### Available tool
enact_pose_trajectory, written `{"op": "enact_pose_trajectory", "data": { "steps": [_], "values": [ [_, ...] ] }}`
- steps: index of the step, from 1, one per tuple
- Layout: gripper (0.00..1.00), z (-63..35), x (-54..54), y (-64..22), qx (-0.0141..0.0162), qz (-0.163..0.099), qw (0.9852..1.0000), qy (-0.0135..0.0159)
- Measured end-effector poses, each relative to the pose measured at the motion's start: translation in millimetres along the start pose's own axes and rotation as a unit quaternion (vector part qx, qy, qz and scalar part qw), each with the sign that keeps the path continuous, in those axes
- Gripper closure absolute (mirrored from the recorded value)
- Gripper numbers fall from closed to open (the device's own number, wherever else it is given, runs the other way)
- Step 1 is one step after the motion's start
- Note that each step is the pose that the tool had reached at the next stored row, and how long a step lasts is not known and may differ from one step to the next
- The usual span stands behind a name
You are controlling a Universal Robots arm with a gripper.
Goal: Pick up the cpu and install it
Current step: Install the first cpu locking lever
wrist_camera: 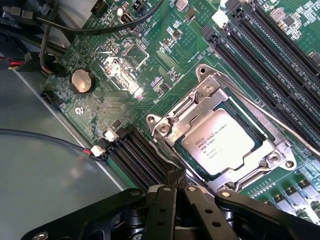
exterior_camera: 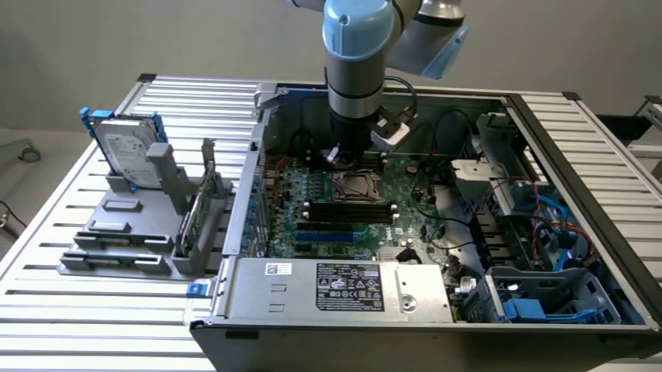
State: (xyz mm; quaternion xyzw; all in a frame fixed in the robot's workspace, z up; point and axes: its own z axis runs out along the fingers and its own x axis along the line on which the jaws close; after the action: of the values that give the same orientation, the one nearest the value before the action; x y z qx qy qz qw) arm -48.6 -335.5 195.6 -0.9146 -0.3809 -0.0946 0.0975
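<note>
Gripper (wrist_camera: 176, 192) pressed together and empty, cpu (wrist_camera: 216, 142) sitting in its socket.

Closest in the wrist view, the black fingers (wrist_camera: 167, 210) meet tip to tip at the socket frame (wrist_camera: 200, 95) edge, their bases cut off by the frame. Just beyond, the silver-lidded cpu lies flat under the metal bracket, its print small but partly readable. Further off, in the exterior view, the arm (exterior_camera: 357, 70) hides the board behind it inside the computer case (exterior_camera: 342, 287).

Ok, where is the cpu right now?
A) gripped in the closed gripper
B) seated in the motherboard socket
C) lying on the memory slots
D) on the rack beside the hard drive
B: the cpu lies flat inside the socket frame, silver lid up, apart from the gripper.
</note>
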Motion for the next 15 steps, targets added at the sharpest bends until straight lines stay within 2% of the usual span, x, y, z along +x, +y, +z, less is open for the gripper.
{"op": "enact_pose_trajectory", "data": {
  "steps": [15],
  "values": [
    [0.89,1.4,0.1,0.8,0.0,0.0,1.0,0.0]
  ]
}}
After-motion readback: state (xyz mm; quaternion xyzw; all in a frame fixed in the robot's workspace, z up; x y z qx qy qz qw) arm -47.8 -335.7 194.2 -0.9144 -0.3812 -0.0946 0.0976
